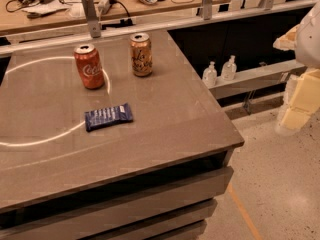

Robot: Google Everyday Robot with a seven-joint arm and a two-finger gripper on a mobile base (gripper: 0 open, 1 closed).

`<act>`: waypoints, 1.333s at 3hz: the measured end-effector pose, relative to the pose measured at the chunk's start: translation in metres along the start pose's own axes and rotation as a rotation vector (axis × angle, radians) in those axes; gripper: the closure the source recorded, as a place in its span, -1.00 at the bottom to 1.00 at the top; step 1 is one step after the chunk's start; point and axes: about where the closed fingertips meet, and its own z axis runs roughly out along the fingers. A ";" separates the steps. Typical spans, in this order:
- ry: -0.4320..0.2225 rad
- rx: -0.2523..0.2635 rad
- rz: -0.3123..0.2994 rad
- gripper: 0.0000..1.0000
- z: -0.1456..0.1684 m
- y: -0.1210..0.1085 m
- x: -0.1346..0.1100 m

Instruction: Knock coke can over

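Note:
The coke can, red-orange with white lettering and a silver top, stands upright on the grey table, towards the back left. A gold-brown can stands upright just to its right, a short gap between them. My arm and gripper show as pale yellow and white parts at the right edge of the view. They hang over the floor, well off the table's right side and far from both cans, touching nothing.
A blue snack bar lies flat in front of the cans. Two clear bottles stand on a low shelf right of the table. A cluttered workbench and a metal rail run behind it.

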 end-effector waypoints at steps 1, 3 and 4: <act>0.000 0.000 0.000 -1.00 0.000 0.000 0.000; -0.190 -0.016 0.138 -1.00 0.012 0.001 -0.009; -0.409 0.056 0.144 -1.00 0.012 -0.017 -0.026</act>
